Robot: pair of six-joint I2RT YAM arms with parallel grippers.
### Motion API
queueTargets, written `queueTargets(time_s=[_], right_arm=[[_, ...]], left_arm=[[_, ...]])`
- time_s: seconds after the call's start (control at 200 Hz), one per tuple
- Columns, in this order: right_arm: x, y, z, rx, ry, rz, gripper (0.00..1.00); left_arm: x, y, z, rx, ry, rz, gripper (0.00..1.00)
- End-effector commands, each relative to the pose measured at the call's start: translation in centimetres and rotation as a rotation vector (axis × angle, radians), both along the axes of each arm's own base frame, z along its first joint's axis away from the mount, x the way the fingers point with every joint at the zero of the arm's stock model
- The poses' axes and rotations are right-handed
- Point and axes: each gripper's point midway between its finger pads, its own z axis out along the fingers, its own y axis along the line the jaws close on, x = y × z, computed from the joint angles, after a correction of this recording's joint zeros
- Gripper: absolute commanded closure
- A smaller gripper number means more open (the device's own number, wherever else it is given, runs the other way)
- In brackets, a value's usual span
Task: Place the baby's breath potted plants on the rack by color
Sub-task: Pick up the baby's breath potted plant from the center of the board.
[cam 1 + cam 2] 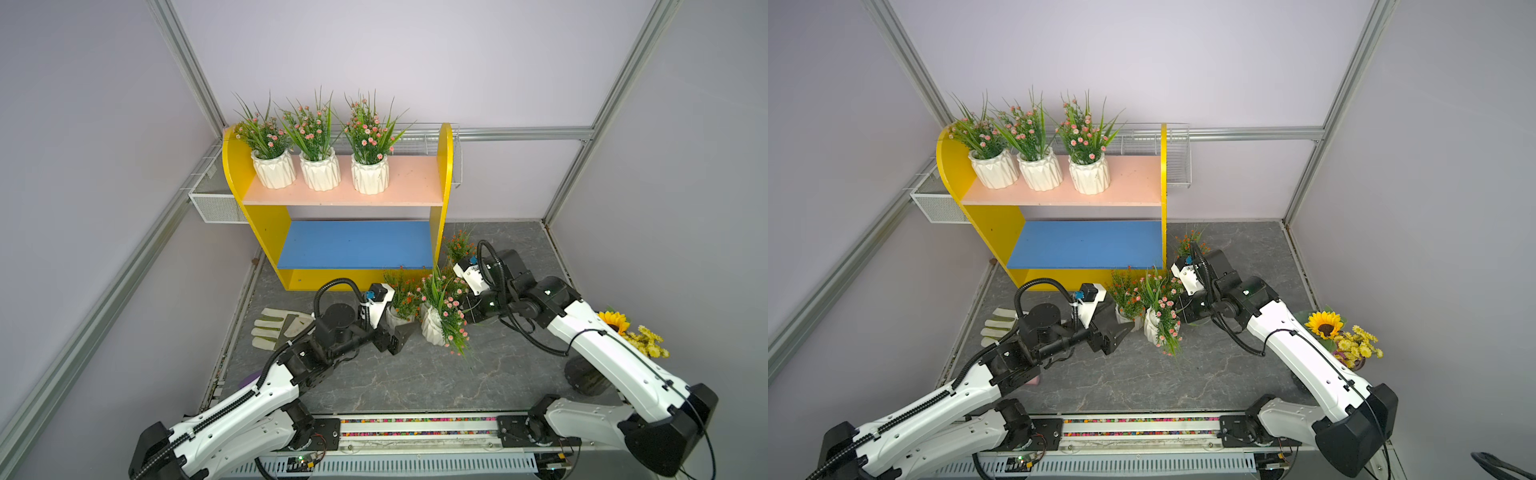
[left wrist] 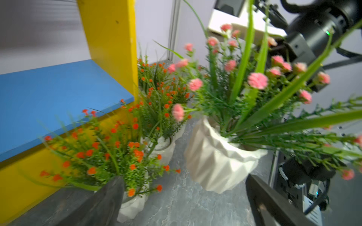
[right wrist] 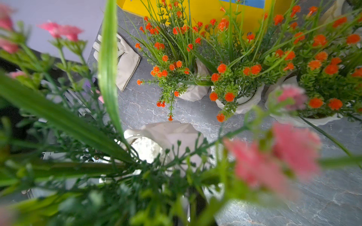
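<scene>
the rack (image 1: 232,166) has three pink plants (image 1: 320,166) on its upper board (image 1: 411,178) and a bare blue lower board (image 1: 353,245), so under halfway i'd say. the orange plants (image 2: 156,109) sit on the floor (image 1: 395,382) beside it with the fourth pink plant (image 1: 432,328) hanging in the air nearby, right gripper (image 1: 468,306) pinched shut seemingly on its sprigs, left gripper (image 1: 400,337) wide apart just beside.

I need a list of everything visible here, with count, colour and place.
Two-shelf wooden rack: one, yellow sides, pink and blue boards.
Pink-blossom plants in white faceted pots: four; three on upper board, one tilted in the air above grey floor.
Orange-red-blossom plants in white pots: at least three, floor beside rack.
White wire mesh baskets: two, behind rack.
Off-white fabric glove: one, floor by left arm.
Yellow sunflower bouquet: one, by right arm.
Left pincer: open, facing orange plants.
Right pincer: shut on tilted plant's sprigs.
</scene>
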Motion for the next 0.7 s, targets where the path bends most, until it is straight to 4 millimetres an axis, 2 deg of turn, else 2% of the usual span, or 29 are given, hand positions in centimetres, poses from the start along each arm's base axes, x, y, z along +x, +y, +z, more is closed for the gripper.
queueTargets(time_s=[0.0, 0.355, 0.695], right_arm=[[0.6, 1.4, 2.3, 0.082, -0.046, 0.044, 0.88], [0.6, 1.7, 2.0, 0.092, -0.032, 0.049, 0.88], [0.2, 2.2, 2.1, 0.110, -0.027, 0.071, 0.88]], left_arm=[[-0.4, -1.1, 0.7, -0.024, -0.075, -0.027, 0.00], [-2.0, -3.8, 0.3, -0.008, -0.139, -0.119, 0.01], [-1.3, -5.1, 0.5, -0.017, -0.139, -0.119, 0.00]])
